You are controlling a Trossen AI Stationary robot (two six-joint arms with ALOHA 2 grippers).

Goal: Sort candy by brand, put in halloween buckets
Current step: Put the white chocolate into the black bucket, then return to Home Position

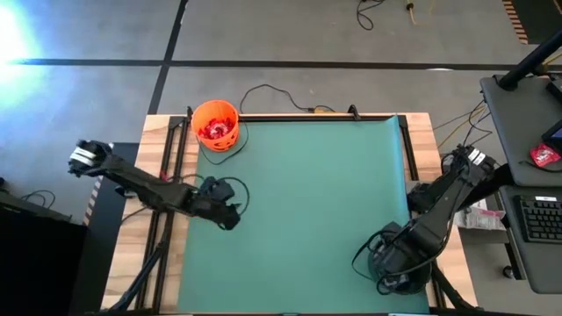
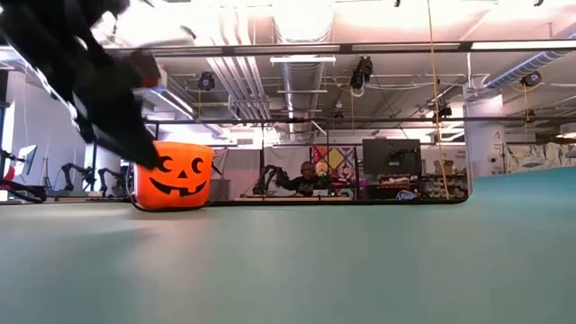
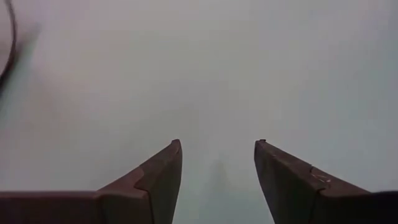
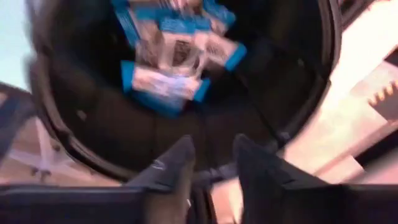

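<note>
The orange bucket (image 1: 215, 125) with the black jack-o'-lantern face (image 2: 173, 175) stands at the mat's far left corner, with red packets (image 1: 214, 131) inside. The black bucket (image 1: 386, 272) stands at the near right corner, mostly hidden under my right gripper (image 1: 392, 263). The right wrist view looks down into this bucket (image 4: 93, 143) at several blue-and-white bars (image 4: 171, 56). My right gripper (image 4: 212, 140) hovers above its rim, open by a narrow gap and empty. My left gripper (image 1: 230, 217) hangs over the mat's left side, open (image 3: 217, 144) with only green mat between its fingers.
A side table on the right holds a keyboard (image 1: 544, 219), a red packet (image 1: 545, 155) and a clear bag (image 1: 483, 215). A cable (image 1: 281, 95) runs along the far edge. Green mat (image 1: 307, 202) stretches between the two arms.
</note>
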